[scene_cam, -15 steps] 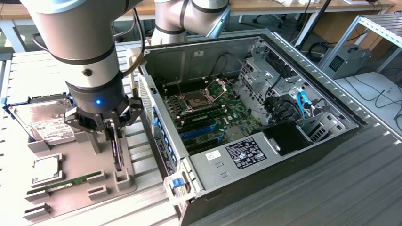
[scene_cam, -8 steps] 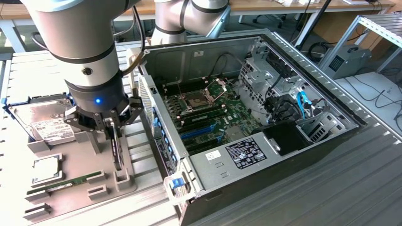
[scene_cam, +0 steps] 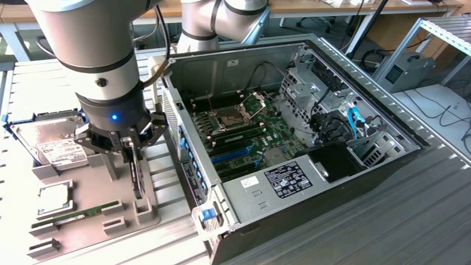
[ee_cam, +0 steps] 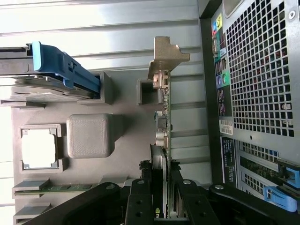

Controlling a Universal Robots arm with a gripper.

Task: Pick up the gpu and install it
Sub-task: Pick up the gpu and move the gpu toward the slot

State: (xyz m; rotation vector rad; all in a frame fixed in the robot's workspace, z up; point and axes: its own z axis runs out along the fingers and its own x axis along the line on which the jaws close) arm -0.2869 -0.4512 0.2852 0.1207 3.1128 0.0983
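Presently held: gpu [scene_cam: 137, 178] [ee_cam: 163, 123], a thin black card standing on edge over the grey parts tray [scene_cam: 92, 185] [ee_cam: 129, 140], just beside the open computer case [scene_cam: 246, 193] [ee_cam: 262, 70]. Its silver bracket sits at one end, next to one of the tray's slotted posts. Whether the card's lower edge is seated in the posts or raised off them cannot be told.

Hand [scene_cam: 127, 160] [ee_cam: 158, 172]: black, pointing downward on the arm; its two fingers [ee_cam: 140, 197] are pressed against the flat faces of the gpu, gripping it near its middle.

Hard drive [scene_cam: 52, 144] [ee_cam: 56, 70]: silver with a white label, lying on the tray's far part, blue rail along its side.

Processor chip [scene_cam: 54, 199] [ee_cam: 40, 149]: square, in its own pocket on the tray.

Memory stick [scene_cam: 77, 215] [ee_cam: 61, 187]: narrow and green, lying in a slot at the tray's near edge.

Case interior: motherboard [scene_cam: 250, 132] exposed, blue slots visible, and a black block with cables towards the exterior view's right.

Surface [scene_cam: 412, 221] [ee_cam: 117, 23]: ribbed grey metal, carrying the tray and the case side by side.
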